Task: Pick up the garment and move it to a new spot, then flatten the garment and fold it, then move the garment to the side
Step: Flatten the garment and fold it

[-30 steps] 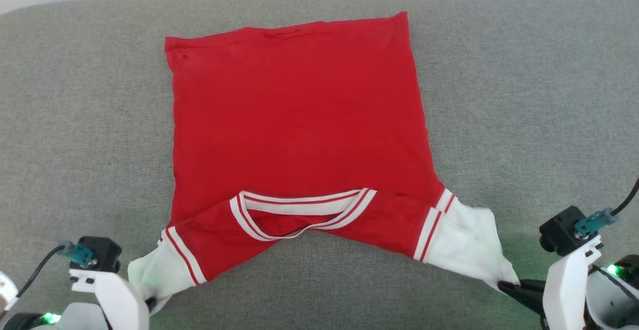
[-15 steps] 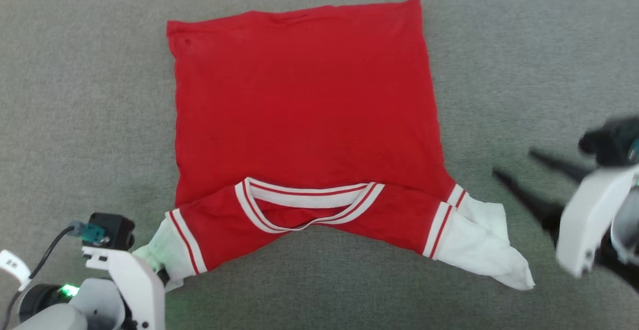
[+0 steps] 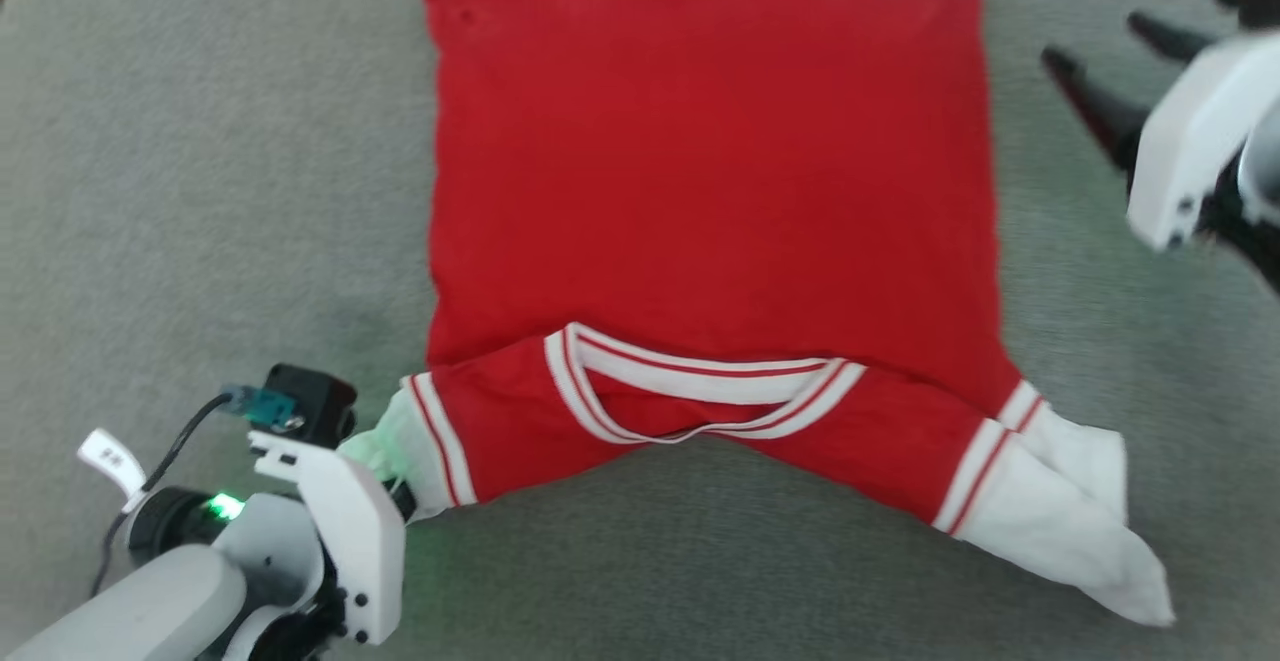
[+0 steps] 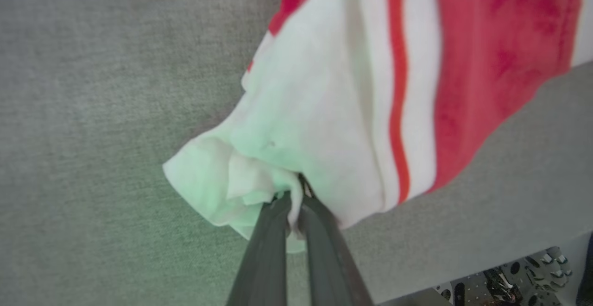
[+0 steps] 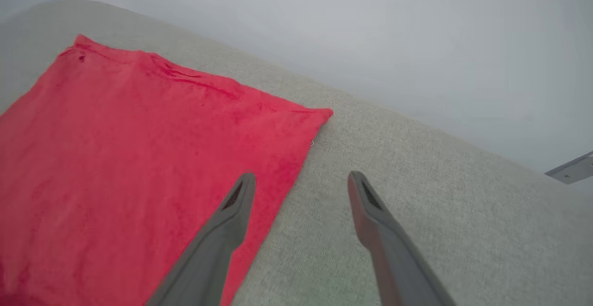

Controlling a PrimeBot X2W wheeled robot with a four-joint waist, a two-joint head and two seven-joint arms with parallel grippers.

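— Head view?
— Red jersey (image 3: 710, 171) lies spread, plain side up, on the grey cushion (image 3: 200, 191); flattening looks done, folding not begun.
— Left wrist view?
— Left gripper (image 4: 293, 199) pinches the jersey's near white cuff (image 4: 296, 125).
— Right wrist view?
— Right gripper (image 5: 301, 178) gapes wide, empty, beside the jersey's far corner (image 5: 319, 114), perhaps just above it.

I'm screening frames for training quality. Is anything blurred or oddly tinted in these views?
Head view: the right end effector is smeared with blur, and the garment reads slightly soft. Left wrist view: a green cast tints the white cuff pinched by the left end effector. Right wrist view: reasonably sharp, no glare.
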